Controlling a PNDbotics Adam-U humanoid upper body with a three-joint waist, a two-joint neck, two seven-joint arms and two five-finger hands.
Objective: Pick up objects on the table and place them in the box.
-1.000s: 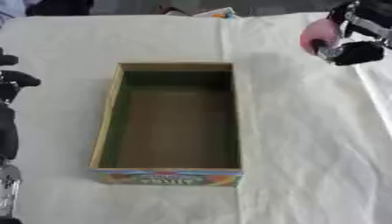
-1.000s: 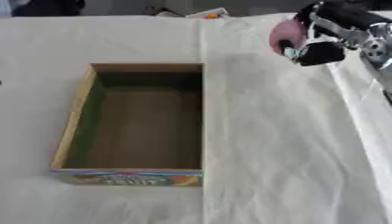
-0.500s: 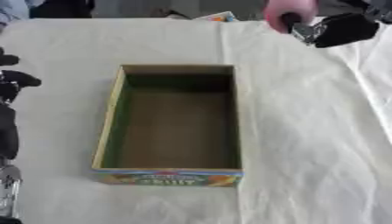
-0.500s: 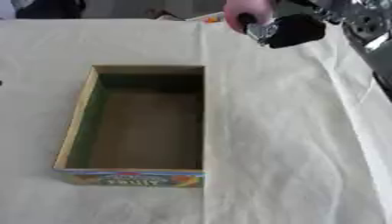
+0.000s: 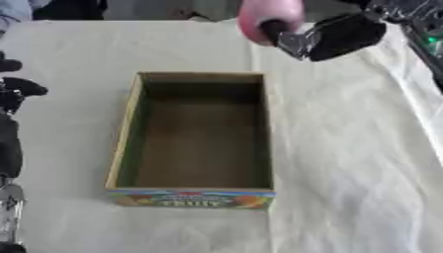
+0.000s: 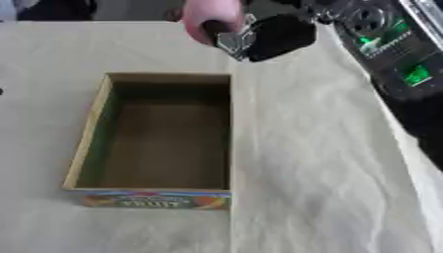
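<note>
Right hand has its fingers wrapped around a pink thing, holding it up just past the far end of the box, which looks empty, so nothing's dropped in yet.

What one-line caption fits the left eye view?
Right hand carries a pink object above the far end of an empty cardboard box.

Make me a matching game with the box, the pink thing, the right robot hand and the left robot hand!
Things:
1. box
2. pink thing
3. right robot hand
4. left robot hand

Descriptions:
A. idle at the left edge of the view
B. open-topped, nothing inside
C. held up beyond the box's far end
D. curled round the pink thing

Pairs: 1-B, 2-C, 3-D, 4-A
</note>
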